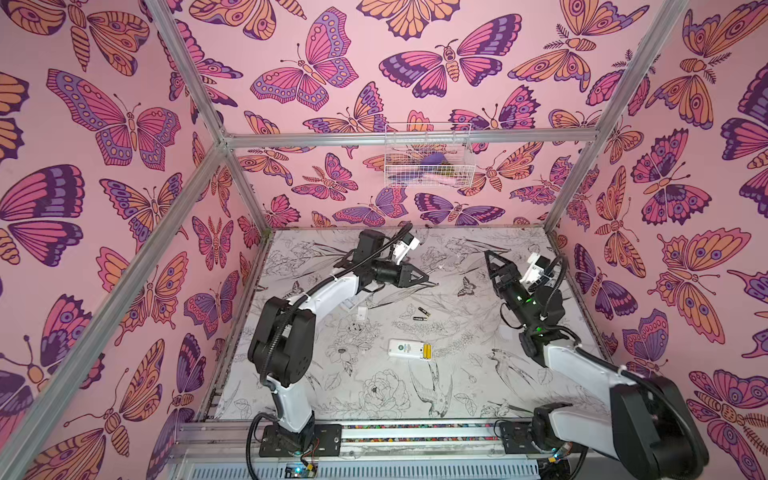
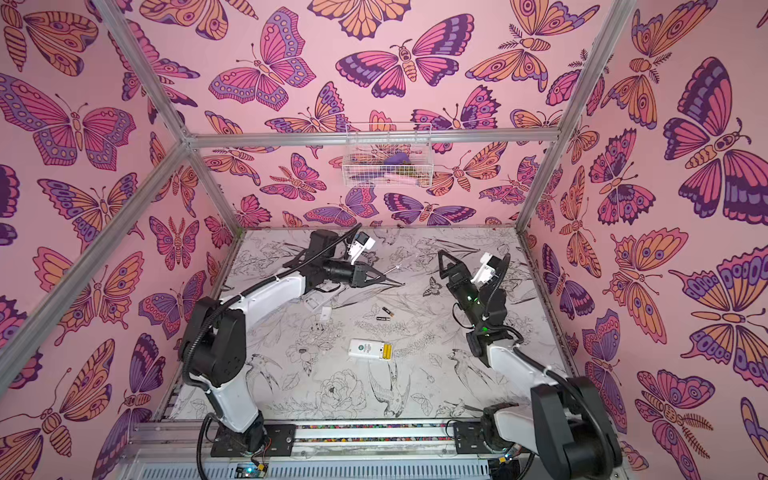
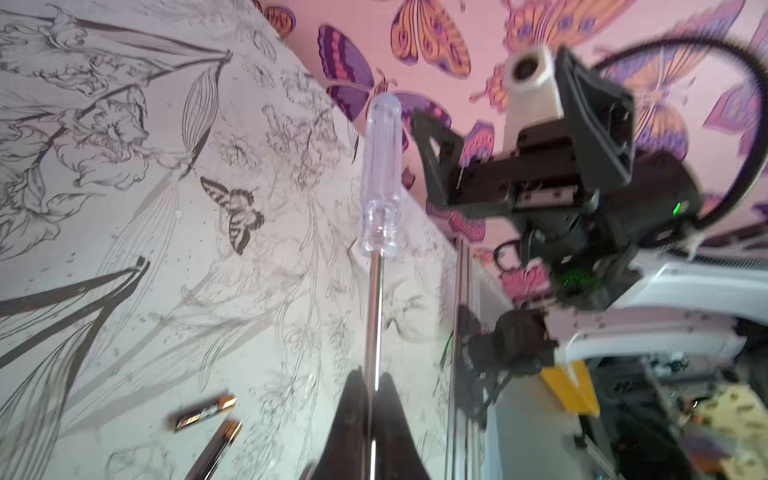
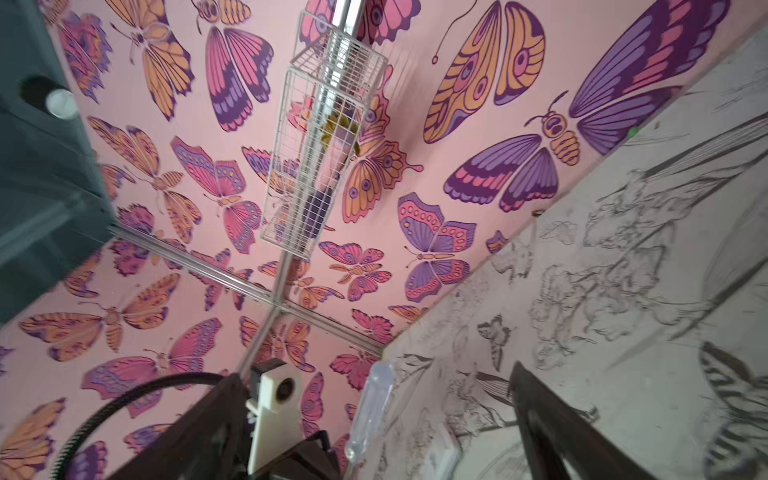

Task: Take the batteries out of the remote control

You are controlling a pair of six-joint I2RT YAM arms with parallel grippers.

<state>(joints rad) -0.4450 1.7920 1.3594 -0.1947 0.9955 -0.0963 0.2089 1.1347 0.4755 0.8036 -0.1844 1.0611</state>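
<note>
Left tool (image 3: 372, 386): pinching the screwdriver (image 3: 380, 174) by its metal shaft, probably for prying.
Right tool (image 1: 496, 262): spread wide, empty, near the screwdriver's clear handle.
Cells: two yellow batteries (image 1: 426, 351) sit in the remote (image 1: 409, 349); two black batteries (image 1: 422, 314) lie loose on the surface (image 1: 457, 374).

The long thin screwdriver (image 3: 380, 174) has a clear, glossy plastic handle and a polished, mirror-bright metal shaft. The two black cylindrical batteries (image 3: 203, 413) wear a glossy printed wrap. The white rectangular plastic remote (image 1: 405, 348) looks smooth and matt. The table (image 1: 374, 399) is covered by a matt printed sheet. The white wire basket (image 1: 395, 174) is coated metal.
</note>
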